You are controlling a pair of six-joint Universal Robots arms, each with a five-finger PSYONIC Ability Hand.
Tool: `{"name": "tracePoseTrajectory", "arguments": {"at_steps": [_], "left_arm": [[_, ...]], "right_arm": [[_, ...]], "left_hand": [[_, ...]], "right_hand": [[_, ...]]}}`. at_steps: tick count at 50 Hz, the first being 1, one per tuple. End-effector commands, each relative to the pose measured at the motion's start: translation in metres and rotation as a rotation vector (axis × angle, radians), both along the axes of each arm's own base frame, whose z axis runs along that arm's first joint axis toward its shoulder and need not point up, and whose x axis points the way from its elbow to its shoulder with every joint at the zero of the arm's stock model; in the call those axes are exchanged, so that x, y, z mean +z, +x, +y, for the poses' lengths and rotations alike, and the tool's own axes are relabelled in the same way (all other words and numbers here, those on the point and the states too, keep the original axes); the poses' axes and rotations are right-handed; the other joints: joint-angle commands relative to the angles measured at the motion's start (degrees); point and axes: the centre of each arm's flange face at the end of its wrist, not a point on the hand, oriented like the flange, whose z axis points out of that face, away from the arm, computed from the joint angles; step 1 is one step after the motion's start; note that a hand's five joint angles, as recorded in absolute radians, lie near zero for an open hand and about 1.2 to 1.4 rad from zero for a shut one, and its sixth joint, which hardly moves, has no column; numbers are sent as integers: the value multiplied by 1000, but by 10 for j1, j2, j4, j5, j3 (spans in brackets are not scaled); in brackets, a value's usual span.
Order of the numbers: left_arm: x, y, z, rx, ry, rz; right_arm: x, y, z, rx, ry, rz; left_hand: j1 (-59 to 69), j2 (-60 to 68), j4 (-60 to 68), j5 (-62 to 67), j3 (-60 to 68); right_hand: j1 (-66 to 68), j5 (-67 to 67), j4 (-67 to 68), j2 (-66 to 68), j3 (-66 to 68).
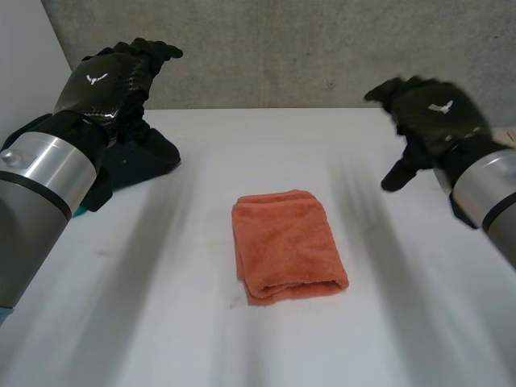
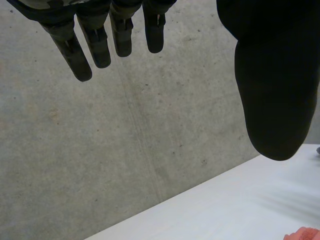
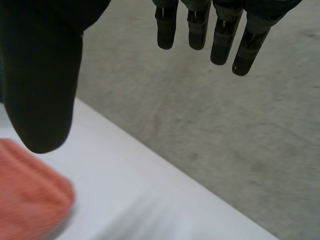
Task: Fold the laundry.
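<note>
An orange towel (image 1: 288, 244) lies folded into a small thick rectangle in the middle of the white table (image 1: 161, 322). My left hand (image 1: 119, 76) hovers high at the back left, well away from the towel, fingers (image 2: 82, 55) straight and empty. At the back right my right hand (image 1: 427, 113) is also raised, its fingers (image 3: 197, 30) straight with nothing in them. A corner of the towel (image 3: 25, 200) lies below the right hand's thumb, and a sliver of the towel (image 2: 305, 234) appears under the left hand's thumb.
A dark cloth heap (image 1: 137, 157) lies on the table's back left, under my left arm. A grey concrete wall (image 1: 306, 48) runs behind the table's far edge.
</note>
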Motion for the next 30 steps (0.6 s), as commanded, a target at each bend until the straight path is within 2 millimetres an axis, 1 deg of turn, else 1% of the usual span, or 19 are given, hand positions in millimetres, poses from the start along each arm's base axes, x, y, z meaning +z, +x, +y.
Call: {"name": "tracePoseTrajectory", "arguments": {"at_steps": [1,2,5,6,7,10,12,14,18,21,22,25,30], "left_arm": [[-1,-1,-1,-2,3,-2],[-1,-1,-1,-2,3,-2],[-2,-1,0,-5,4,-2],[-2,-1,0,-5,7,-4],[-2,-1,0,-5,7,-4],[-3,-3,1,-10,7,-3],[-3,-4,2,-14,9,-4],[-3,-3,2,-13,9,-4],[-5,-4,1,-15,14,-7],[-6,-4,1,-15,17,-8],[-7,-4,1,-15,18,-9],[-9,-5,0,-16,24,-11],[-15,-8,0,-34,41,-22]], "right_arm": [[-50,33,42,178,104,121],[-71,40,48,207,142,163],[-101,51,56,250,185,195],[-114,56,58,265,193,203],[-120,59,60,272,191,205],[-131,64,59,257,156,198],[-134,66,56,242,136,191],[-146,70,52,230,119,200],[-157,77,49,233,97,213],[-161,79,47,238,82,233],[-167,79,46,242,81,258],[-173,80,45,247,81,281],[-173,77,44,241,91,289]], "left_hand": [[-19,-18,-16,-25,-20],[-19,-18,-16,-25,-20],[-19,-18,-16,-25,-20],[-19,-18,-16,-25,-20],[-19,-18,-16,-25,-20],[-19,-18,-16,-25,-20],[-19,-18,-16,-25,-20],[-19,-18,-16,-25,-20],[-19,-18,-16,-25,-20],[-19,-18,-16,-25,-20],[-19,-18,-16,-25,-20],[-16,-14,-13,-21,-17],[3,4,6,-3,1]], "right_hand": [[-15,-36,-36,-27,-22],[-15,-36,-36,-27,-22],[-15,-36,-36,-27,-22],[-15,-36,-36,-27,-22],[-15,-36,-36,-27,-22],[-15,-36,-36,-27,-22],[-15,-36,-36,-27,-22],[-15,-36,-36,-27,-22],[-15,-36,-36,-27,-22],[-15,-36,-36,-27,-22],[-15,-36,-36,-27,-22],[-15,-36,-36,-27,-22],[-15,-36,-36,-27,-22]]}}
